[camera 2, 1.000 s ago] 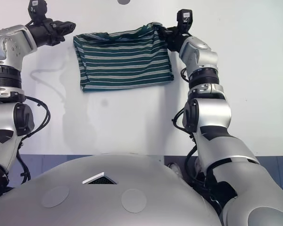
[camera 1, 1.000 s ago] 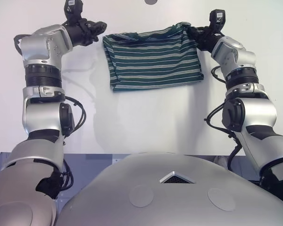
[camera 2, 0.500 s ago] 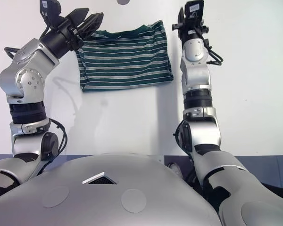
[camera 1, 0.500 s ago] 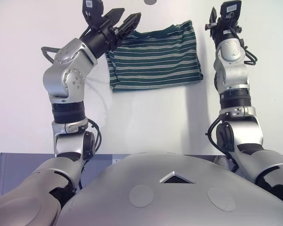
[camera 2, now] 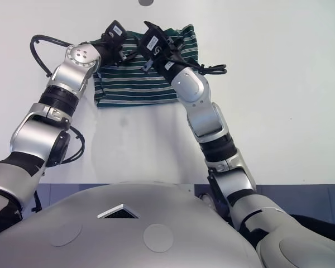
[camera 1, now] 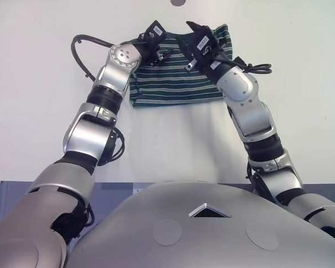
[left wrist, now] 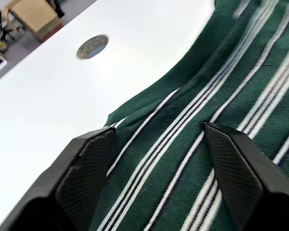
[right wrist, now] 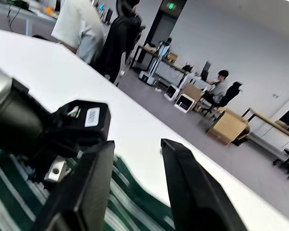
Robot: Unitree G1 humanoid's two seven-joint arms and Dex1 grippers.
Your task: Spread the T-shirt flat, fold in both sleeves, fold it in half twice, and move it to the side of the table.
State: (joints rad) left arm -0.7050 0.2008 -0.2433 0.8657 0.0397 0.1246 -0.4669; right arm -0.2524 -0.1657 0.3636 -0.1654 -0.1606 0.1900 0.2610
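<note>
White tabletop (camera 1: pixel 39 128) is seen across both head views, with a round grey grommet (camera 1: pixel 178 2) set into it at the far edge. The green T-shirt (camera 1: pixel 173 89), striped in white, is laid as a folded rectangle on the far middle of the table, just short of the grommet. Both arms are stretched out over it. The left gripper (camera 1: pixel 163 43) is held above the far left part of the shirt and the right gripper (camera 1: pixel 192 33) above its far right part, and the two are brought close together. From the left wrist, the two dark fingers (left wrist: pixel 86 178) are seen spread wide. The striped cloth lies between and beneath them and nothing is pinched, so this claw is released. Whether the tips touch the cloth cannot be told. Past them the shirt's edge is rumpled into a raised fold. Bare table and the grommet are shown beyond, and a cardboard box (left wrist: pixel 36 14) is seen on the floor behind the table. From the right wrist, the two fingers (right wrist: pixel 82 192) are likewise parted and released, with a strip of the shirt's edge seen in the gap. The black body of the left gripper is seen close alongside. Beyond the table's far edge, an office room with desks (right wrist: pixel 272 120) is shown.
</note>
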